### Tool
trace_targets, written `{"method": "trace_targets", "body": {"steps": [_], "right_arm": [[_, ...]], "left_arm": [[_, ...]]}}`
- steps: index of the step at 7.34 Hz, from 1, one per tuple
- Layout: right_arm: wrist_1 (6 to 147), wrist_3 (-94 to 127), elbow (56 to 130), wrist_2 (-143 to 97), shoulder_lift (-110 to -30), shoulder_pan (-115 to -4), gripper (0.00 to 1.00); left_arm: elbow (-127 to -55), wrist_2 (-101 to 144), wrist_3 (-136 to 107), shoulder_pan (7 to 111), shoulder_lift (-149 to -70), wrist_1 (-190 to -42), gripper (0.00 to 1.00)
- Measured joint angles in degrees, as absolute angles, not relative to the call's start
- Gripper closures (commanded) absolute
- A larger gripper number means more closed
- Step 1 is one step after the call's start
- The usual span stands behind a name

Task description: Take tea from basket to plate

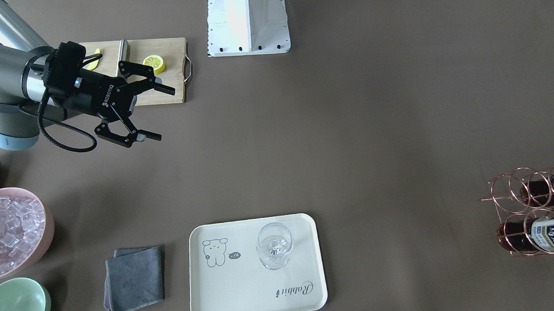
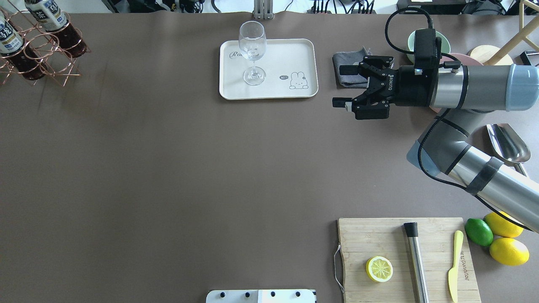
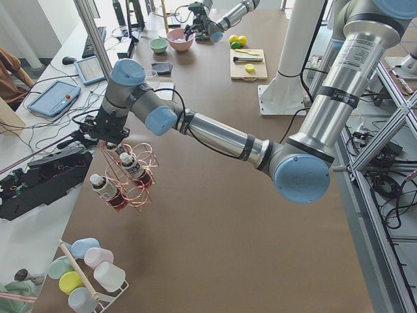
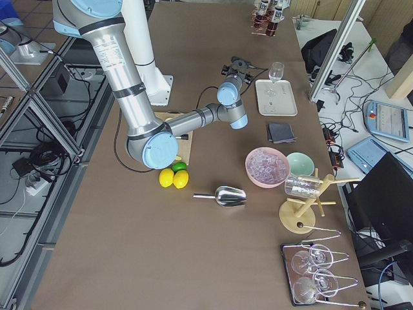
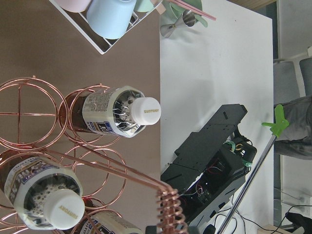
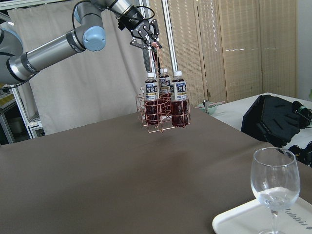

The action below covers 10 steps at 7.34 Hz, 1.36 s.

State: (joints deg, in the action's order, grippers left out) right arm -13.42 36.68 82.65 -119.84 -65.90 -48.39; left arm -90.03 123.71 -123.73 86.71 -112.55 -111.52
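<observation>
Right now I judge the task to be at its very start: no tea (image 5: pixel 117 114) has left the basket (image 1: pixel 503 188).

Furthest to my left, the basket hangs above the bench (image 2: pixel 168 168) with three bottles alike upright in its ring cells, white caps up. The other cells show bare. My left gripper (image 6: pixel 147 43) holds the coiled top of the basket's tall handle (image 5: pixel 168 212). It shows small in the right wrist view, but its fingers have hold of the wire.

Towards the middle and well apart from the basket lies the plate (image 2: pixel 290 54). A stemmed glass (image 2: pixel 252 46) stands on the end bearing the script, and the rest is bare.

On my right, the right gripper (image 2: pixel 339 85) hovers over the bench near a grey cloth (image 2: pixel 347 69). Its fingers are spread wide and there is nothing between them. It seems to have no part in this step.

The next move, I think, belongs to my left arm. It must set the basket down, come off the handle and centre over one cap, jaws apart. It then drops beside the handle without snagging it and closes on the cap or neck. The lift should go straight up, so that the bottle clears its ring and does not drag the light wire frame. After the carry across, the bottle wants setting on the bare part of the plate, clear of the glass.
</observation>
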Motion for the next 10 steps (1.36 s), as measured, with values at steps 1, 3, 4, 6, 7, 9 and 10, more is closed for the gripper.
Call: {"method": "trace_targets", "body": {"steps": [1,3,4,6,7,9,10], "right_arm": [[-13.4,36.7,82.9,-119.9,-66.1,-48.4,0.0],[-13.4,36.7,82.9,-119.9,-66.3,-48.5,0.0],[-13.5,36.7,83.0,-119.8,-66.3,-48.5,0.0],[-13.5,36.7,83.0,-119.8,-66.4,-48.6,0.0],[-13.5,36.7,83.0,-119.8,-66.4,-48.6,0.0],[-13.4,36.6,82.9,-119.7,-66.5,-48.6,0.0],[-13.5,36.6,82.9,-119.7,-66.5,-48.6,0.0]], "left_arm": [[-97.4,123.5,-126.7,86.7,-109.0,-109.0,1.0],[-111.7,122.3,-132.6,86.1,-105.2,-99.2,1.0],[-116.6,121.2,-133.1,85.3,-105.0,-93.1,1.0],[-122.0,120.5,-135.7,82.4,-105.5,-86.3,1.0],[-123.9,119.8,-139.8,79.3,-106.3,-84.1,1.0],[-126.6,114.5,-147.4,72.3,-110.7,-77.0,1.0],[-126.7,112.9,-150.3,68.7,-115.5,-72.2,1.0]]}}
